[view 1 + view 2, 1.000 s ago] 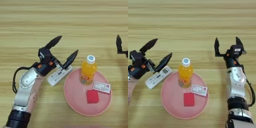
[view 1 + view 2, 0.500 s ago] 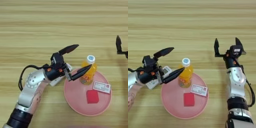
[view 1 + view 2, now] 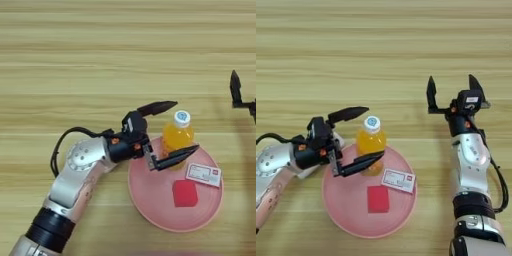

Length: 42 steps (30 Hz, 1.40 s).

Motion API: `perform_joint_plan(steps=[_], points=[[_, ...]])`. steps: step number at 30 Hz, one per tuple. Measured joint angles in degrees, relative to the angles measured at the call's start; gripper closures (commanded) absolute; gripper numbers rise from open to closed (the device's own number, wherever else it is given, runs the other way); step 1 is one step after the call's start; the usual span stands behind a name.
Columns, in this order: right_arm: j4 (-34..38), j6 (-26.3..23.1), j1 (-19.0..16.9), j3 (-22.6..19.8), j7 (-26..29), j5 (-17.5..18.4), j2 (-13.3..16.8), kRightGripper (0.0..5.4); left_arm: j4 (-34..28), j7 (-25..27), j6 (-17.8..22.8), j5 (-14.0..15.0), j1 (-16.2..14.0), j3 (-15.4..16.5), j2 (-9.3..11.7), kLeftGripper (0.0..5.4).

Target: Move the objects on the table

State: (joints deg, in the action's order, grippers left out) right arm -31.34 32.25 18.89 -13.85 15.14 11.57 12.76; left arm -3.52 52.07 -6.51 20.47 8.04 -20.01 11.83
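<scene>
Orange-juice bottle (image 3: 179,135), white-capped and upright, stands at the far rim of a round pink plate (image 3: 150,197) on the wooden table (image 3: 75,50).

Left eye view: the left gripper (image 3: 167,131) reaches in from the left with its two black fingers spread wide. One finger sits beyond the bottle near its cap, the other crosses in front of its base over the plate. They bracket the bottle but do not appear to press on it. A red square block (image 3: 185,193) lies flat on the plate, and a small white card with a red mark (image 3: 203,173) lies just beside it toward the right rim. No remote control can be made out here; the arm may hide it. Only one finger of the right gripper shows at the right edge.

Right eye view: the right gripper (image 3: 453,91) hovers well apart over bare table, fingers wide open and empty.

To grasp well, the left fingers likely should centre on the bottle's body below the cap and close evenly, since a push from one side could tip it onto the plate.
</scene>
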Motion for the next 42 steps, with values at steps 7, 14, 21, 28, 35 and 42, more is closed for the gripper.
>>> perform_joint_plan(steps=[7,14,21,28,35,42], points=[[0.0,0.1,0.0,0.0,0.0,-0.2,-0.1,0.01,2.7,1.2,-0.3,-1.4,1.3,-1.8,-0.7,0.00],[0.0,0.1,0.0,0.0,0.0,-0.2,-0.2,0.01,8.3,1.1,-2.0,-4.5,3.7,-2.4,-2.2,0.00],[-0.2,0.8,0.1,0.0,0.0,-0.2,-0.2,0.00,14.6,-0.6,-5.9,-10.0,5.0,-3.2,-2.7,0.39],[-0.2,0.8,0.1,0.0,0.1,-0.2,-0.3,0.00,16.8,-1.1,-8.2,-11.7,5.2,-3.3,-3.1,1.02],[-0.2,0.8,0.1,0.0,0.1,-0.2,-0.3,0.00,17.1,-1.3,-9.3,-11.8,5.3,-3.3,-3.4,1.57],[-0.2,0.8,0.1,0.0,0.1,-0.2,-0.3,0.00,17.2,-1.4,-9.6,-11.8,5.3,-3.3,-3.5,1.93]])
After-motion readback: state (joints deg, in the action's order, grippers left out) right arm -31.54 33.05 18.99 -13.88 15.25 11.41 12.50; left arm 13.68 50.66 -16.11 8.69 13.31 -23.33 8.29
